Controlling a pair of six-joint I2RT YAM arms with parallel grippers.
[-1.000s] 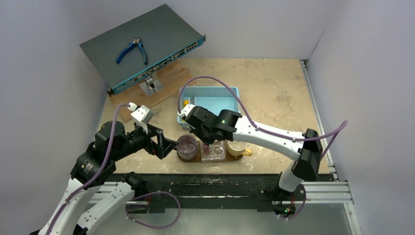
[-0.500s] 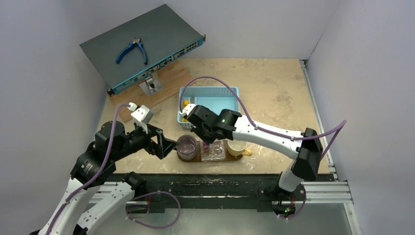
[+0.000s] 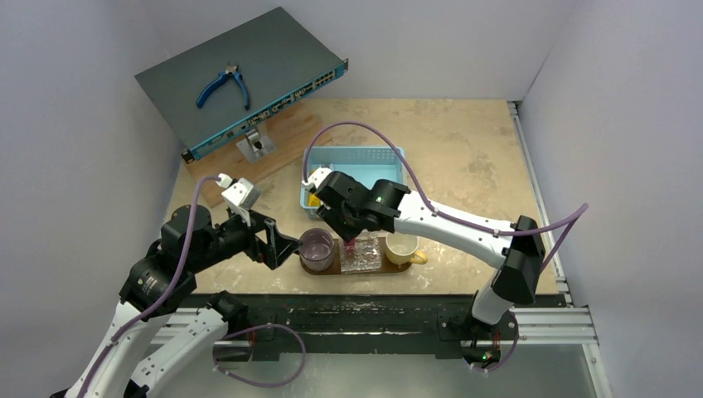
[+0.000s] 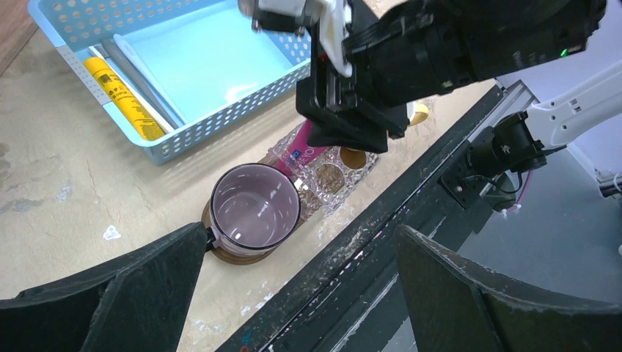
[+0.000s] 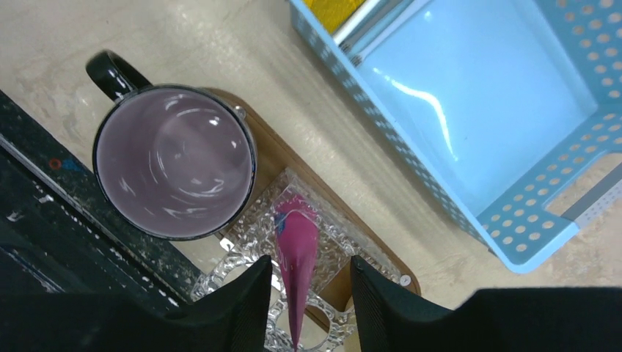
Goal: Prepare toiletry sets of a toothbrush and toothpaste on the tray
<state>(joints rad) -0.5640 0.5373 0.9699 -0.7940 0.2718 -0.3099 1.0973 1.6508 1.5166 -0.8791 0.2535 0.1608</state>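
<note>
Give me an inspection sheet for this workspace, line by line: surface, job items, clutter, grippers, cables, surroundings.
Surface: beige table, stained.
Job's things: tray carries a purple mug, a glass and a cream mug. The pink toothpaste sits in the glass. The yellow toothpaste and the toothbrushes lie in the basket.
Clutter: pliers on a rack unit, with a wooden board under it.
Grippers: left gripper open, empty, beside the tray. Right gripper open over the glass, one finger on each side of the pink toothpaste.
Cables: left cable runs along its arm; right cable arcs over the basket.
Surroundings: plain walls, black rail at the near edge.
</note>
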